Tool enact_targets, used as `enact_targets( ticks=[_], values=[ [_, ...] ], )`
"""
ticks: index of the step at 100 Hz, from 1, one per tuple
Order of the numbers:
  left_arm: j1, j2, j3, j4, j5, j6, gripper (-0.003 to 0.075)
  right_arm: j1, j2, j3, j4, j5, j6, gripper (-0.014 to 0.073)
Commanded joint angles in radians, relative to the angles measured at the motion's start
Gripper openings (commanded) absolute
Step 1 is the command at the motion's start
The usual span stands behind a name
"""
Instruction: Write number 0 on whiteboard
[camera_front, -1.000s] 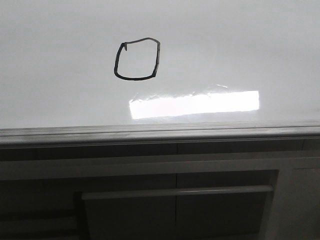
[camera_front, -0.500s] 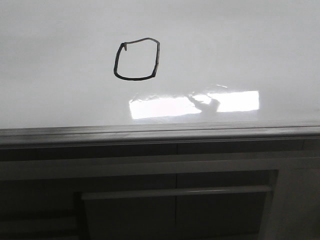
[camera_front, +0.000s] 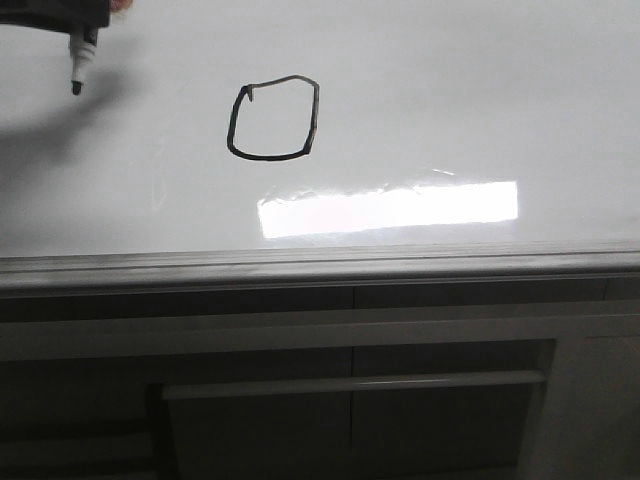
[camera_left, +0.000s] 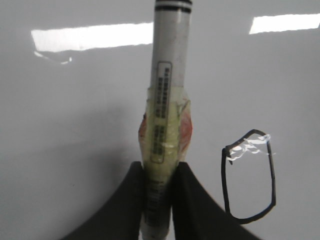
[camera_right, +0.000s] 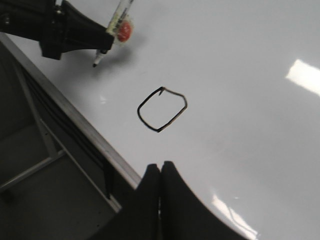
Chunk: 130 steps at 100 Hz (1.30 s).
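Boxy black marker-drawn number 0 (camera_front: 273, 118) sits closed on the glossy white whiteboard (camera_front: 480, 90), so writing looks finished. Left gripper (camera_left: 159, 172) clamps the taped white marker (camera_left: 166, 100), tip off the board beside the loop, probably avoiding smudges. Right gripper (camera_right: 160, 172) pinched together, empty, idle near the grey edge rail (camera_right: 75, 117).

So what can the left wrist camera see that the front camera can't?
Only the left wrist view shows the marker's long white barrel with its printed label and yellowish tape, pinched between the left gripper's dark fingers. Only the front view shows the grey edge rail of the whiteboard and the dark cabinet fronts below it, plus the marker's black tip. Both show the number 0, the glossy white board and bright light patches on it.
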Motion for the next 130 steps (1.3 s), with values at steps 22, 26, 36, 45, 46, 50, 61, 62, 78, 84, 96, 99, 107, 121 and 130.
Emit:
enact_targets(
  ticks=[22, 26, 36, 45, 46, 50, 61, 62, 78, 84, 96, 99, 107, 121, 130],
  values=[
    [0.001, 0.068, -0.037, -0.074, -0.095, -0.010, -0.0020, -0.007, -0.007, 0.018, 0.115, -0.099, 0.000, -0.0069],
    [0.001, 0.071, -0.037, -0.074, -0.088, -0.010, -0.0020, -0.007, -0.007, 0.018, 0.119, -0.099, 0.000, -0.0069],
    [0.001, 0.077, -0.037, -0.074, -0.067, -0.010, -0.0020, -0.007, -0.007, 0.018, 0.124, -0.099, 0.000, -0.0069],
    [0.001, 0.079, -0.037, -0.074, -0.043, -0.010, -0.0020, -0.007, -0.007, 0.018, 0.138, -0.099, 0.000, -0.0069],
    [0.001, 0.079, -0.037, -0.074, -0.040, -0.010, -0.0020, -0.007, -0.007, 0.018, 0.138, -0.099, 0.000, -0.0069],
    [0.001, 0.079, -0.037, -0.074, -0.041, -0.010, -0.0020, -0.007, -0.007, 0.018, 0.145, -0.099, 0.000, -0.0069],
    [0.001, 0.079, -0.037, -0.074, -0.056, -0.010, -0.0020, -0.007, -0.007, 0.018, 0.166, -0.099, 0.000, -0.0069],
    [0.001, 0.079, -0.037, -0.074, -0.059, -0.010, -0.0020, -0.007, -0.007, 0.018, 0.169, -0.099, 0.000, -0.0069],
    [0.001, 0.079, -0.037, -0.074, -0.062, -0.010, -0.0020, -0.007, -0.007, 0.018, 0.180, -0.099, 0.000, -0.0069],
    [0.001, 0.079, -0.037, -0.077, -0.062, -0.010, -0.0020, -0.007, -0.007, 0.018, 0.180, -0.099, 0.000, -0.0069],
    [0.001, 0.082, -0.037, -0.114, -0.057, -0.010, -0.0019, -0.007, -0.007, 0.018, 0.188, -0.093, 0.000, -0.0069],
    [0.003, 0.089, -0.037, -0.134, -0.057, -0.010, -0.0019, -0.007, -0.007, 0.018, 0.191, -0.091, 0.000, -0.0069],
    [0.004, 0.108, -0.037, -0.167, -0.048, -0.010, -0.0019, -0.007, -0.007, 0.018, 0.203, -0.084, 0.000, -0.0069],
    [0.004, 0.143, -0.037, -0.184, -0.038, -0.010, -0.0020, -0.007, -0.007, 0.018, 0.217, -0.078, 0.000, -0.0069],
    [0.004, 0.148, -0.037, -0.187, -0.036, -0.010, -0.0020, -0.007, -0.007, 0.018, 0.221, -0.070, 0.000, -0.0069]
  ],
)
